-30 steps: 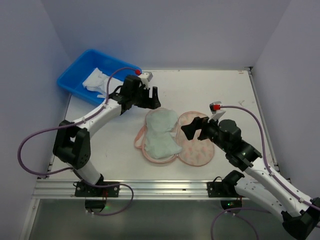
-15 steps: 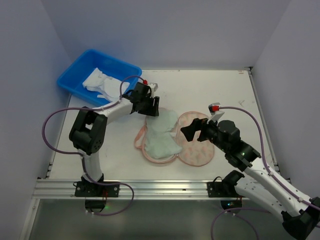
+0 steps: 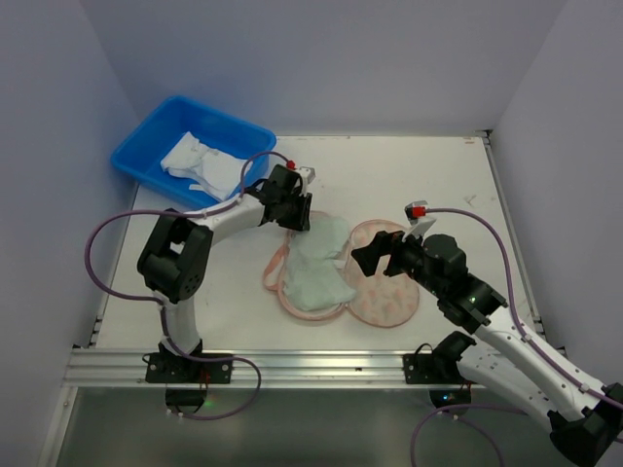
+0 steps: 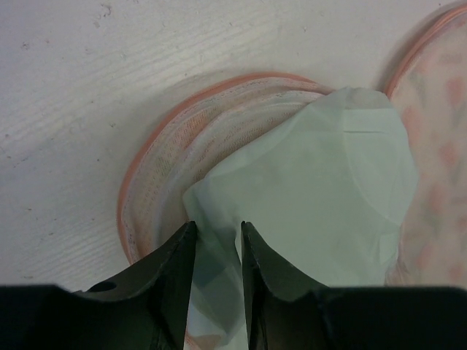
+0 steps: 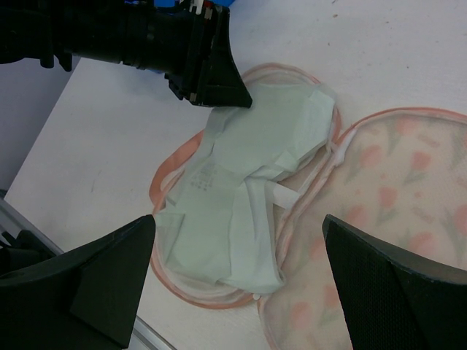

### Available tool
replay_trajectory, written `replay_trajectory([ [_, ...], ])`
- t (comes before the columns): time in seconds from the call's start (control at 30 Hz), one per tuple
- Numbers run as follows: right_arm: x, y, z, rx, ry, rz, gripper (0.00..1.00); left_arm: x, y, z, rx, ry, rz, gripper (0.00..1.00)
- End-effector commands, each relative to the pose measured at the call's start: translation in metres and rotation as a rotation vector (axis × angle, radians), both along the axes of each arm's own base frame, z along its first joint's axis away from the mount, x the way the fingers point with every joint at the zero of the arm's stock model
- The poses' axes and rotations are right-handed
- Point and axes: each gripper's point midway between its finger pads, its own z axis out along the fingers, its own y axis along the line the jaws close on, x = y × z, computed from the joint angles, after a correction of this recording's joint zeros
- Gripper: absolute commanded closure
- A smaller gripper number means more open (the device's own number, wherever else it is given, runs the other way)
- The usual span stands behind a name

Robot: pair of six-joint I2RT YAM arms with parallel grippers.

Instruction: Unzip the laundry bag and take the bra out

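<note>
The laundry bag (image 3: 384,292) lies unzipped and spread open at the table's middle, its floral half to the right and its lined half under the bra. The pale mint bra (image 3: 316,268) lies in the left half. My left gripper (image 3: 297,219) is down at the bra's far edge. In the left wrist view its fingers (image 4: 182,255) are closing around a fold of the bra (image 4: 321,197) inside the pink rim of the bag (image 4: 168,153). My right gripper (image 3: 365,255) hovers open and empty over the bag's middle. The right wrist view shows the bra (image 5: 241,168) and the floral half (image 5: 387,197) below it.
A blue plastic tub (image 3: 146,156) holding a crumpled white cloth (image 3: 200,161) stands at the back left. Pale walls close in the table on the left, the back and the right. A metal rail (image 3: 292,365) runs along the near edge.
My left gripper has moved right and down from beside the blue tub onto the bra's far edge. The right arm has barely moved.
</note>
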Motion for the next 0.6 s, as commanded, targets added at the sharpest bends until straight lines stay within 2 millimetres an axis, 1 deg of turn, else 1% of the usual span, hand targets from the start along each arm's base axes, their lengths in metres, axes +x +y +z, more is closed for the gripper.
replay_trajectory([
  [0.0,0.003,0.004,0.006,0.032,-0.017,0.004,0.01,-0.007,-0.003,0.005,-0.007,-0.005,-0.021,0.66],
  [0.1,0.003,0.003,0.006,0.032,-0.022,0.000,0.01,-0.009,-0.004,0.005,-0.008,-0.002,-0.027,0.66],
  [0.17,0.003,0.003,0.006,0.031,-0.021,0.000,0.01,-0.009,-0.002,-0.001,0.008,0.002,-0.022,0.62],
  [0.2,0.002,0.004,0.006,0.032,-0.020,0.003,0.01,-0.009,-0.001,-0.002,0.016,0.002,-0.020,0.58],
  [0.37,0.002,0.004,0.006,0.032,-0.019,0.006,0.01,-0.004,0.001,-0.015,0.052,0.012,-0.011,0.55],
  [0.4,0.003,0.004,0.006,0.031,-0.019,0.005,0.01,-0.005,0.002,-0.020,0.060,0.024,-0.015,0.56],
  [0.47,0.003,0.003,0.006,0.031,-0.021,0.002,0.01,-0.004,0.000,-0.021,0.058,0.030,-0.019,0.61],
  [0.5,0.003,0.004,0.006,0.032,-0.020,0.003,0.01,-0.004,0.000,-0.021,0.057,0.031,-0.017,0.68],
  [0.53,0.003,0.004,0.007,0.031,-0.023,0.002,0.01,-0.003,-0.001,-0.018,0.053,0.025,-0.016,0.72],
  [0.57,0.003,0.003,0.007,0.032,-0.022,0.002,0.01,-0.003,-0.002,-0.014,0.045,0.019,-0.019,0.79],
])
